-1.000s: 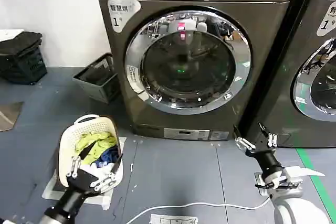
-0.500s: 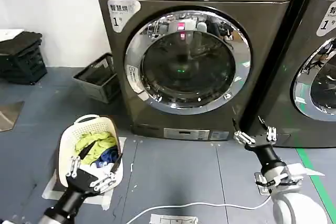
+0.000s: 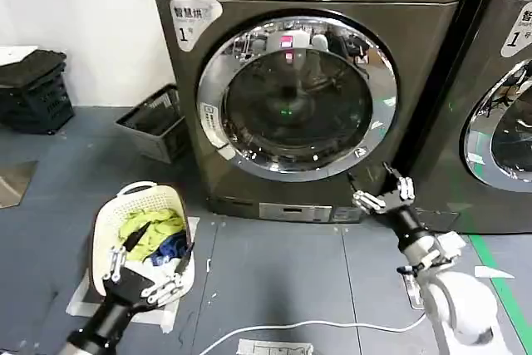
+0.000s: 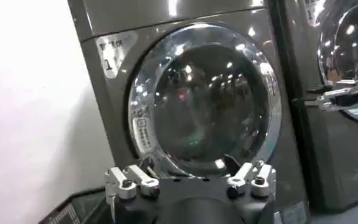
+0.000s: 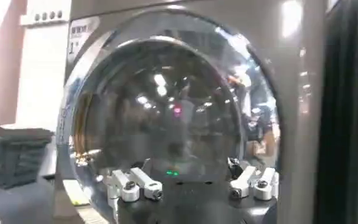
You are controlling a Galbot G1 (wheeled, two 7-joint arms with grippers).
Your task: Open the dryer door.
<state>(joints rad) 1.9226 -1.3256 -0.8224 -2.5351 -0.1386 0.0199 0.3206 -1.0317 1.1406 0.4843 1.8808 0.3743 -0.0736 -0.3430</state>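
Note:
The dryer (image 3: 424,39) is a bronze-grey machine with a white "1" sticker. Its dryer door (image 3: 295,101), a chrome ring around dark glass, is closed. My right gripper (image 3: 368,176) is open, just below the lower right of the chrome ring, fingers pointing at the door. In the right wrist view the door (image 5: 167,109) looms close beyond the open right gripper (image 5: 188,167). My left gripper (image 3: 158,247) hangs open, low and to the left, in front of the white laundry basket (image 3: 116,214). From the left wrist, the door (image 4: 203,103) lies farther off past the open left gripper (image 4: 188,167).
The white basket holds yellow-green and blue clothes. A dark basket (image 3: 154,126) leans beside the dryer's left side, and a black crate (image 3: 33,89) sits at far left. A neighbouring dark machine (image 3: 499,122) stands on the right. A white cable (image 3: 291,326) lies on the floor.
My right gripper has risen and moved left, from the floor area by the dryer's base corner to the door's lower right rim. The left arm has stayed put.

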